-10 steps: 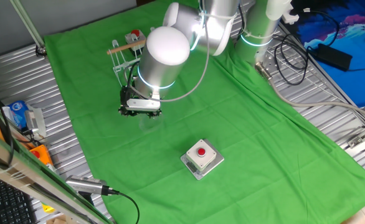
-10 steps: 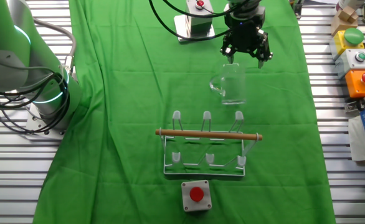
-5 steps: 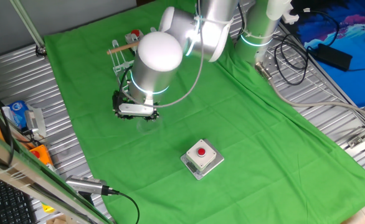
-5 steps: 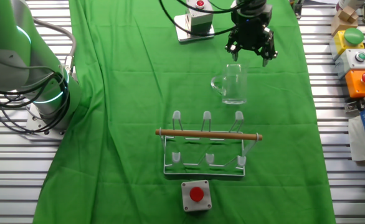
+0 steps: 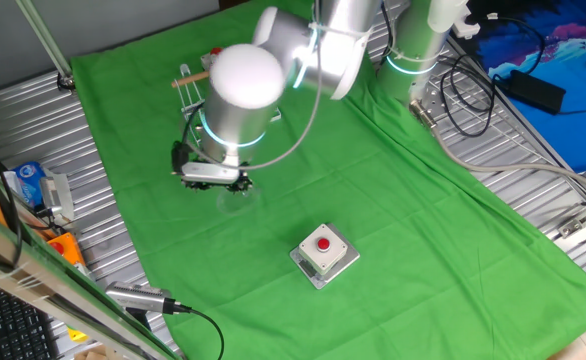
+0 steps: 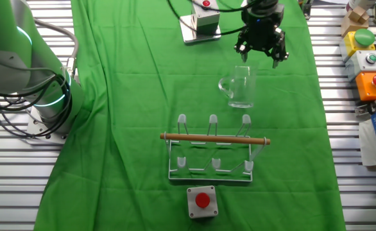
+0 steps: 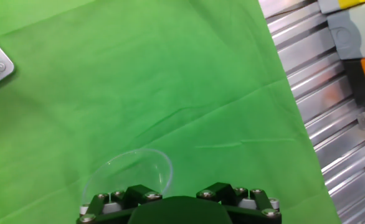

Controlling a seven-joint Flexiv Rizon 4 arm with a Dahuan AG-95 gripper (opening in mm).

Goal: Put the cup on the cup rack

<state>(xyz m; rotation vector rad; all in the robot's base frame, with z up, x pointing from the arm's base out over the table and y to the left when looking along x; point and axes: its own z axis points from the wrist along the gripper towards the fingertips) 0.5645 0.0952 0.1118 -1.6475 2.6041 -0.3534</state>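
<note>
The clear cup [image 6: 239, 88] stands upright on the green cloth, its handle toward the arm's base. It shows in both fixed views, faintly in one, and its rim shows at the bottom of the hand view [image 7: 132, 169]. My gripper [image 6: 260, 50] hangs above the cup, a little to its far side, with the jaws spread and nothing between them. It also shows in both fixed views [image 5: 211, 176]. The cup rack [image 6: 212, 149], with its wooden rod [image 6: 215, 138], stands apart from the cup on the near side. In one fixed view the rack [image 5: 195, 82] is mostly hidden behind the arm.
A grey box with a red button [image 6: 202, 200] sits just in front of the rack, another [image 6: 201, 22] beyond the cup, also seen in one fixed view [image 5: 324, 251]. Button boxes [image 6: 367, 61] line the metal table's right side. The arm's base [image 6: 43, 96] stands at the left.
My gripper has moved sideways over the cup, away from the arm's base, staying open. The cup and rack stay about where they were.
</note>
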